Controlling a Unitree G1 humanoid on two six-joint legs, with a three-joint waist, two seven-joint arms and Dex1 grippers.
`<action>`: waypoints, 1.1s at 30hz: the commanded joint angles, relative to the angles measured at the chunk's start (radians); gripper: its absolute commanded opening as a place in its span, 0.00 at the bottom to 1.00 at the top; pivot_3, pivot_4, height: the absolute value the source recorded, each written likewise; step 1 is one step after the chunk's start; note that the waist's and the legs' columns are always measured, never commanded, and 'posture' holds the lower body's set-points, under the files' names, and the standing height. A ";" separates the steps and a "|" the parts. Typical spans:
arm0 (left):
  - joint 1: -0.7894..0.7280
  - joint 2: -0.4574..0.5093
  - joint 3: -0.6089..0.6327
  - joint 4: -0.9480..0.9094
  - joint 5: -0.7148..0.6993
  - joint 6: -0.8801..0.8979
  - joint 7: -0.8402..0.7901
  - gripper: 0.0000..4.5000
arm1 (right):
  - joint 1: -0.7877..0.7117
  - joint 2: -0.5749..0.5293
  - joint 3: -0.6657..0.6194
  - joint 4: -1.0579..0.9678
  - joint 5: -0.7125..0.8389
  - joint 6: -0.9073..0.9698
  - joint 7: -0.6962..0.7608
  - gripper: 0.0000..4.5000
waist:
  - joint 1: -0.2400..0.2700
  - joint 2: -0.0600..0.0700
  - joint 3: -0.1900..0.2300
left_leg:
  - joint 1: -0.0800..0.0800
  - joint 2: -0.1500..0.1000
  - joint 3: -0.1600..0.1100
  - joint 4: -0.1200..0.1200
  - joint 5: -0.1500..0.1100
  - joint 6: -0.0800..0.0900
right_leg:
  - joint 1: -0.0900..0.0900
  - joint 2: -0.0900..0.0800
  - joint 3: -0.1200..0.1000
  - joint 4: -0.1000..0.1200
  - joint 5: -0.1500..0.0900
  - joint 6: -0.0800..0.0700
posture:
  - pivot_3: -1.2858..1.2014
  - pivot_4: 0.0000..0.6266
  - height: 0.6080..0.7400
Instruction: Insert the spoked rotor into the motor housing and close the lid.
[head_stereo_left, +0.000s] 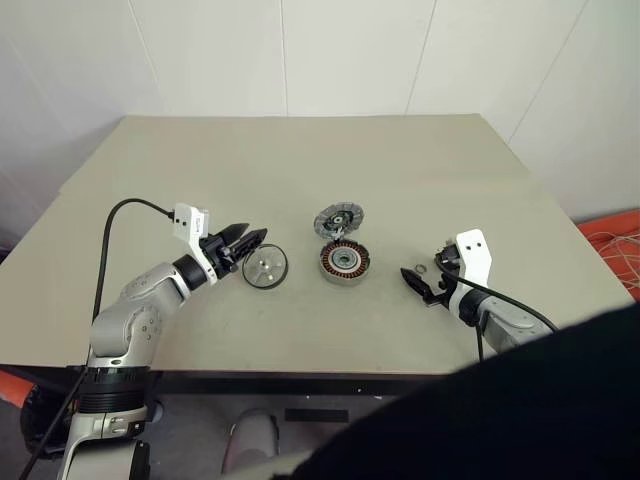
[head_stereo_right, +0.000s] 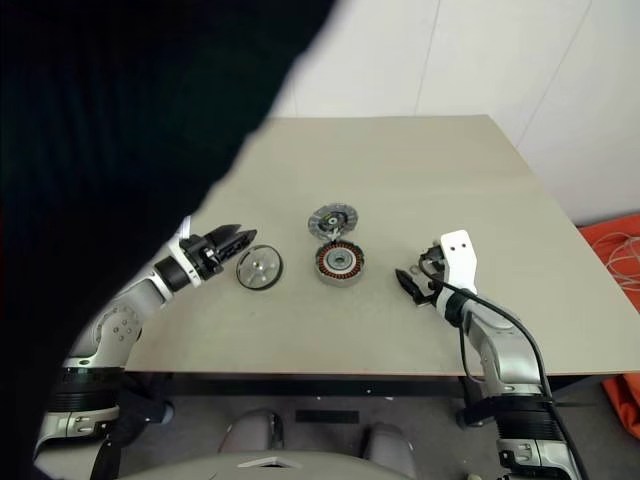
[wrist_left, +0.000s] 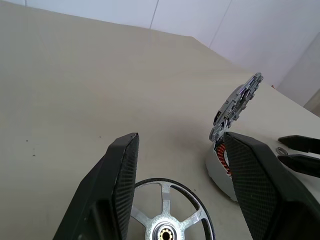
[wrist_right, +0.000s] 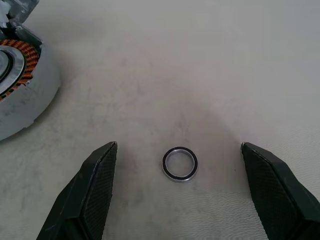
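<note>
1. A beige desk (head_stereo_left: 300, 200) stands against white wall panels, and three motor parts lie in a cluster near its middle.
2. The motor housing (head_stereo_left: 344, 262), copper windings around a silver centre, sits flat on the desk at the heart of the cluster.
3. The lid is just behind the housing; from the left wrist view it leans tilted against the housing's far edge rather than lying flat.
4. The spoked rotor, a silver wheel with a dark rim, lies flat on the desk just to the left of the housing, apart from it.
5. The left gripper (head_stereo_left: 252, 240) points level toward the rotor, jaws parted and empty, with the rotor's far rim showing low between the two fingers (wrist_left: 117, 185) in the wrist view.
6. Over on the right, the right gripper (head_stereo_left: 415, 283) tilts down at the desk, jaws spread wide and holding nothing.
7. A small metal ring (wrist_right: 180, 163) lies flat on the desk between those fingers (wrist_right: 95, 185), touching neither.
8. That ring sits to the right of the housing, well clear of it.
</note>
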 joint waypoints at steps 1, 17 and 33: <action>-0.017 0.002 0.005 -0.031 -0.001 -0.021 -0.008 0.64 | 0.004 -0.001 -0.016 0.002 -0.005 -0.020 -0.007 0.99 | 0.000 0.000 0.000 | 0.000 0.000 0.000 0.000 0.000 0.000 | 0.000 0.000 0.000 0.000 0.000 0.000 | 0.52 0.00 1.00; -0.025 0.006 0.005 -0.024 0.002 -0.023 -0.011 0.64 | 0.026 0.001 -0.019 0.002 -0.021 -0.035 -0.019 0.27 | -0.001 0.000 0.000 | 0.001 0.000 0.000 0.000 0.000 0.000 | 0.000 0.000 0.000 0.000 0.000 0.000 | 0.52 0.00 1.00; -0.024 0.005 0.006 -0.026 0.002 -0.019 -0.008 0.64 | -0.065 0.110 -0.152 -0.105 0.222 0.133 -0.046 0.14 | -0.003 0.000 0.000 | 0.001 0.000 0.000 0.000 0.000 0.000 | 0.000 0.000 0.000 0.000 0.000 0.001 | 0.52 0.00 1.00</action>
